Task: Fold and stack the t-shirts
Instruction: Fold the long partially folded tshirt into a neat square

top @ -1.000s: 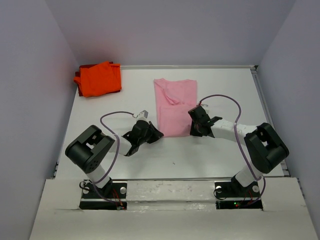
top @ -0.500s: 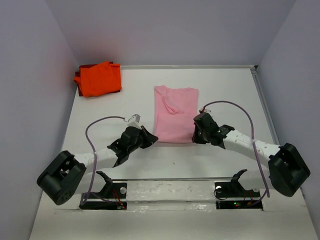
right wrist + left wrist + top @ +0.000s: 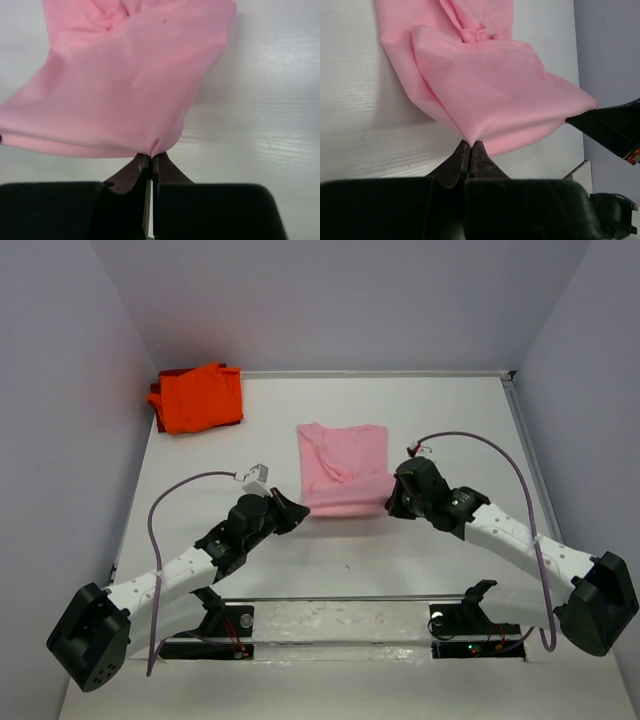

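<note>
Presently, the light pink cloth short-sleeved t-shirt [image 3: 340, 455] lies mid-way across the white table [image 3: 450, 420]. Its near edge is raised off the surface and stretched between both grippers. The left gripper [image 3: 471, 146] has its jaws pressed together, pinching the near left corner of the pink cloth. The right gripper [image 3: 151, 158] has its jaws likewise closed, pinching the near right corner. The far part of the garment rests flat, with a crumpled fold near its middle. The bright orange cloth t-shirt [image 3: 197, 398] sits folded at the far left corner, well apart from both arms, on a dark red item [image 3: 166, 376] showing only its edge.
</note>
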`<move>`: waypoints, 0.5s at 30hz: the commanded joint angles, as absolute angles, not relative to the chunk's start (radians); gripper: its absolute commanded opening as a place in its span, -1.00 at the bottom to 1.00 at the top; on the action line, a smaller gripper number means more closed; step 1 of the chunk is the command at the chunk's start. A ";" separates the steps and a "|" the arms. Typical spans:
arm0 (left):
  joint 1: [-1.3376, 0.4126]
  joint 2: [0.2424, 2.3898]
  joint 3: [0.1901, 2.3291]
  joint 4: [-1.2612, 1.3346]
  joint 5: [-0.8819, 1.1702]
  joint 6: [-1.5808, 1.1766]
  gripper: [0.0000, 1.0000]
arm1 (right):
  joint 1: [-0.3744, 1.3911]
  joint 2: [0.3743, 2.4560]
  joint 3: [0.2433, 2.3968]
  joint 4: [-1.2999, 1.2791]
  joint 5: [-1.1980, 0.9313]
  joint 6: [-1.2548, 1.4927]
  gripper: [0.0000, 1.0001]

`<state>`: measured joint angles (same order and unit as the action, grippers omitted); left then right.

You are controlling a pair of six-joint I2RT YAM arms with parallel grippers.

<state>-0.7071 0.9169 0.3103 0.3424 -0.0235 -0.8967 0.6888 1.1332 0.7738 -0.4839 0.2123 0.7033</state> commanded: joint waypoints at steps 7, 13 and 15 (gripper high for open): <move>-0.650 1.172 0.517 0.425 -0.077 -0.767 -1.00 | 0.687 1.368 1.026 -0.381 0.449 0.549 -1.00; -0.579 1.314 0.639 0.440 -0.022 -0.686 -1.00 | 0.678 1.497 1.075 -0.292 0.528 0.531 -1.00; -0.554 1.359 0.690 0.433 -0.012 -0.652 -1.00 | 0.678 1.520 1.081 -0.258 0.541 0.519 -1.00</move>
